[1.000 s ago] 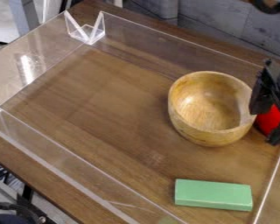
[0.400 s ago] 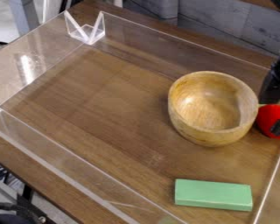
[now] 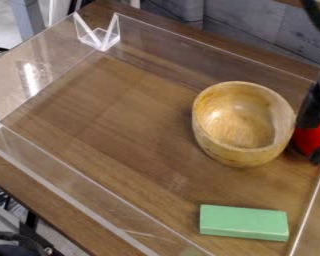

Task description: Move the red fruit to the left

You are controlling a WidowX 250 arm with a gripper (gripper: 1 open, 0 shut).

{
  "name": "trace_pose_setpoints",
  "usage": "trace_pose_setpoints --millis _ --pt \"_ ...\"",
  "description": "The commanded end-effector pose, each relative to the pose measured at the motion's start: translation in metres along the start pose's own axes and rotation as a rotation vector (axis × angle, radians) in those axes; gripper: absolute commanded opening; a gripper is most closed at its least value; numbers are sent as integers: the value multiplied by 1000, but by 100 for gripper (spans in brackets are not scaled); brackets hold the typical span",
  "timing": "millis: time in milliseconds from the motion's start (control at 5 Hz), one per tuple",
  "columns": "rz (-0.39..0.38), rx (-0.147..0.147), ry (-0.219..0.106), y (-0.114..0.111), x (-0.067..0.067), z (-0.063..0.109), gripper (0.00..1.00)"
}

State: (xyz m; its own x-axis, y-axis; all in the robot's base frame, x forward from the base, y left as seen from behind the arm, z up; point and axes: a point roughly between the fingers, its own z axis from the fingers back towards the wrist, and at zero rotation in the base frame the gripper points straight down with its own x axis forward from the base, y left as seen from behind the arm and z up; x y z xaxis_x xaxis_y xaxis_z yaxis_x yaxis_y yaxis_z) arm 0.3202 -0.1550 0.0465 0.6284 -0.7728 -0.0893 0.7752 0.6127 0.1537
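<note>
The red fruit [image 3: 306,138] lies on the wooden table at the far right edge of the view, just right of the wooden bowl [image 3: 206,112]. My black gripper [image 3: 316,141] comes straight down over it, partly cut off by the frame's edge. Its fingers [image 3: 314,104] stand apart on either side of the fruit, open, and I cannot tell whether they touch it. Most of the fruit's right side is hidden behind the gripper.
A flat green block [image 3: 244,222] lies near the front edge, below the bowl. Low clear acrylic walls [image 3: 69,180] fence the wooden table, with a clear bracket [image 3: 97,33] at the far left corner. Bare wood spreads left of the bowl.
The gripper has sunk from beside the bowl's right rim down around the red fruit, still open. Fruit, bowl and block have not moved.
</note>
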Motion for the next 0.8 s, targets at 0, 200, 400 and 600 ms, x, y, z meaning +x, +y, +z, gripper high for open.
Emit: trace_pose_setpoints --millis 0,200,400,600 --pt "-15 20 -41 5 -2 16 0" --pt "-41 20 -50 1 -5 21 100" --pt "-22 14 -53 13 2 10 0" --pt "0 6 -54 27 9 1 100"
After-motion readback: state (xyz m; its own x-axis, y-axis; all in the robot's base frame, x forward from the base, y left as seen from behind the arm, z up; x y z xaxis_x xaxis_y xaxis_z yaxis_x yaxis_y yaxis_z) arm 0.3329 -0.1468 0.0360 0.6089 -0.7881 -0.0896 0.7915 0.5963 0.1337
